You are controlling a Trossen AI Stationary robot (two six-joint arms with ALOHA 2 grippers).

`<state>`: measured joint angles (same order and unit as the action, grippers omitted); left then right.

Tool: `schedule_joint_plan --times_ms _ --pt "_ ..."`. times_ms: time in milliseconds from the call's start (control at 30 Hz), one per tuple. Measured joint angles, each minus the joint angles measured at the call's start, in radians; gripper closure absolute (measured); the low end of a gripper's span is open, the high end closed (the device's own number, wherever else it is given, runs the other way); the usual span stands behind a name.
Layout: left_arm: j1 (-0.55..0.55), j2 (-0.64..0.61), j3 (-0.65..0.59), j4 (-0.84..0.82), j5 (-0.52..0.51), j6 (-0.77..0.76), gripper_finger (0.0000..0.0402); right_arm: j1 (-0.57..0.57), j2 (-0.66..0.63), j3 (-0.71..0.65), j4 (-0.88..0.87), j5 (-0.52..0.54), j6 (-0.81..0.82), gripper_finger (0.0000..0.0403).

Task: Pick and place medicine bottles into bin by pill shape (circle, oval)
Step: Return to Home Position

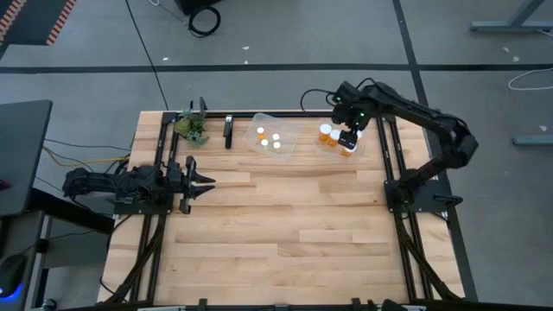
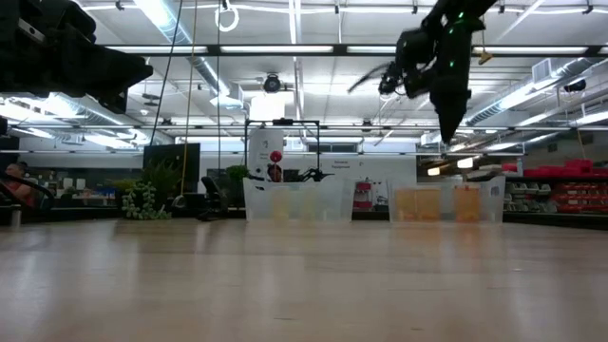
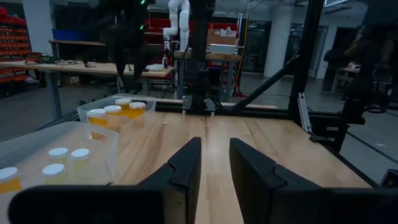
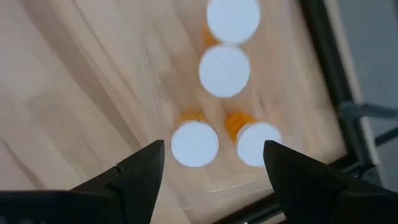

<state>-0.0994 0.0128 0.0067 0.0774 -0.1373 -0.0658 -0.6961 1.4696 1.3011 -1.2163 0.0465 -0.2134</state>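
Observation:
Several wide amber bottles with white caps point(image 4: 224, 70) stand upright in the right clear bin point(image 1: 321, 145) at the table's far side. Several tiny white-capped bottles point(image 1: 276, 136) stand in the left clear bin point(image 1: 289, 125); they also show in the left wrist view point(image 3: 59, 155). My right gripper point(image 4: 214, 165) is open and empty, pointing down above the wide bottles, well above the right bin in the low view point(image 2: 446, 95). My left gripper point(image 1: 203, 181) waits open and empty near the table's left edge, above the wood.
A small green plant point(image 1: 192, 128) and a dark upright object point(image 1: 228, 130) stand at the far edge, left of the bins. Black frame rails point(image 1: 393, 164) run along the table's right and left sides. Bare wood point(image 1: 285, 225) fills the middle and near part.

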Motion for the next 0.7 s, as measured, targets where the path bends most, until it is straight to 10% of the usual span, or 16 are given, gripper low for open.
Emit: schedule_joint_plan --times_ms 700 --pt "0.000 0.000 0.000 0.000 0.000 0.000 0.0316 0.457 -0.691 -0.243 0.507 -0.033 0.246 0.0127"
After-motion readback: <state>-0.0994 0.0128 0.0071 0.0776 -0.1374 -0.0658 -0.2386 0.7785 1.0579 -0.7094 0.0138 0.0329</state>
